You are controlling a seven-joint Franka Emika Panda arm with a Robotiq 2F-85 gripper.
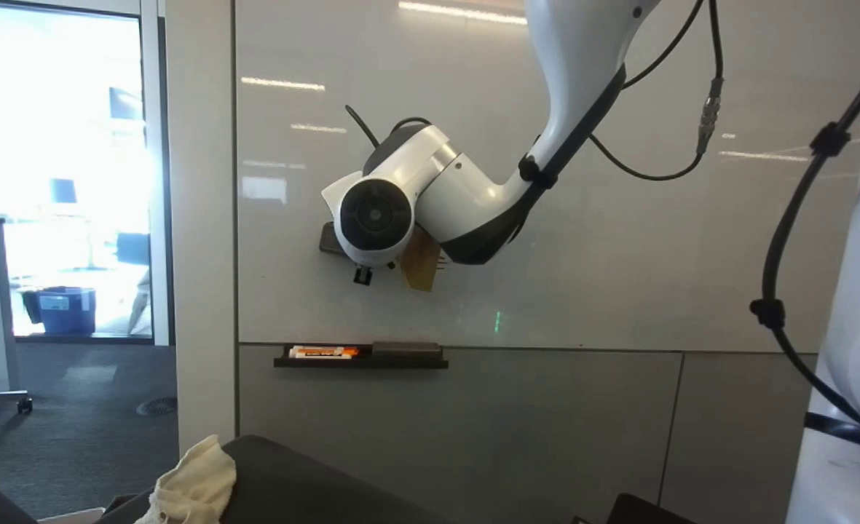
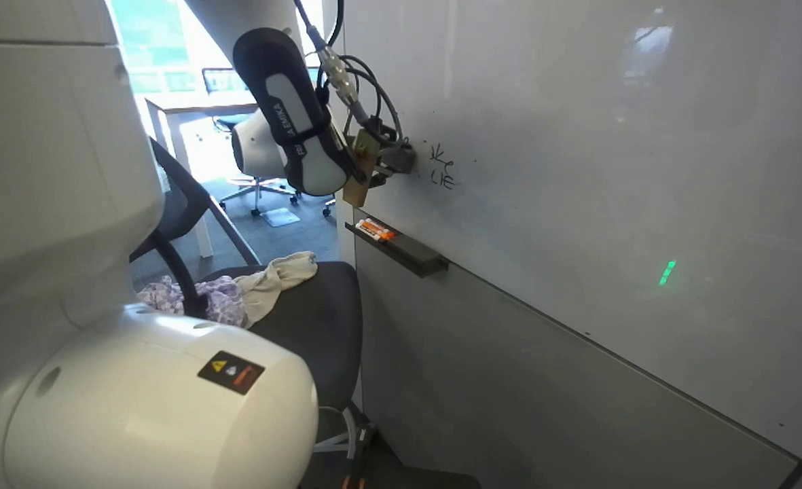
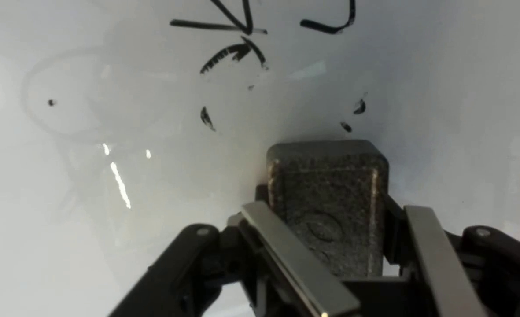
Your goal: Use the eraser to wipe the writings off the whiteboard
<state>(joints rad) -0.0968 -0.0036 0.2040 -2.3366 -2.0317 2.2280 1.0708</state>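
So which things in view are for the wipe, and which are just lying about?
For the job:
eraser, held between the fingers
whiteboard
black writing

Lying about:
markers on the tray
cream cloth and purple-patterned cloth on the chair

Whiteboard (image 2: 577, 204), desk (image 2: 200, 104) and wheeled chair (image 2: 257, 193) mark this as an office.

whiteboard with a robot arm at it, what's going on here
A robot arm is doing a wiping job: its gripper holds a dark eraser, seemingly against the whiteboard. Black writing shows close to the eraser, and some broken marks near its edge look partly wiped, so the job isn't finished. Markers lie in the tray below.
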